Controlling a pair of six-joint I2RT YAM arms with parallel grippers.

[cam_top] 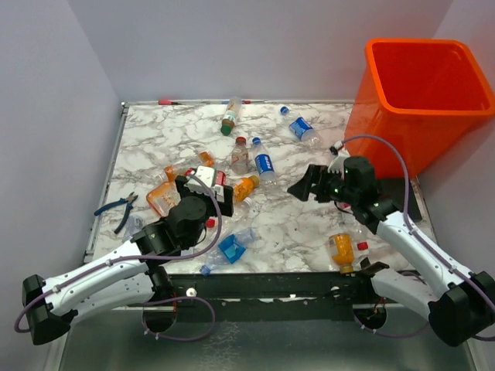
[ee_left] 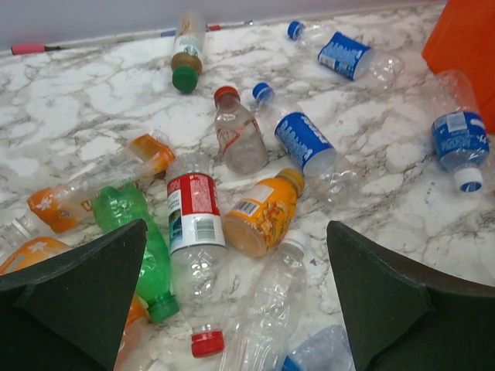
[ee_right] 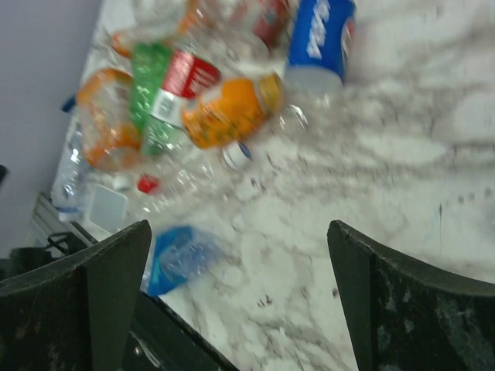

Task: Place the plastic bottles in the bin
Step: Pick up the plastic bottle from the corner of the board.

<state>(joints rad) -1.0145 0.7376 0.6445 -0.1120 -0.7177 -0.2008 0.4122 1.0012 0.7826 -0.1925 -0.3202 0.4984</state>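
The bottles (cam_top: 264,164) lie scattered on the table (cam_top: 294,228), all outside the bin (cam_top: 387,124); most are heaped well to its left, a few nearer it. The left gripper (cam_top: 207,189) hovers over that heap with fingers spread wide and empty, above an orange bottle (ee_left: 259,212) and a red-labelled bottle (ee_left: 193,212). The right gripper (cam_top: 305,185), between heap and bin, is likewise released and empty. This looks like the reach-and-pick step: next, lower astride one bottle's body, squeeze, and carry it to the bin.
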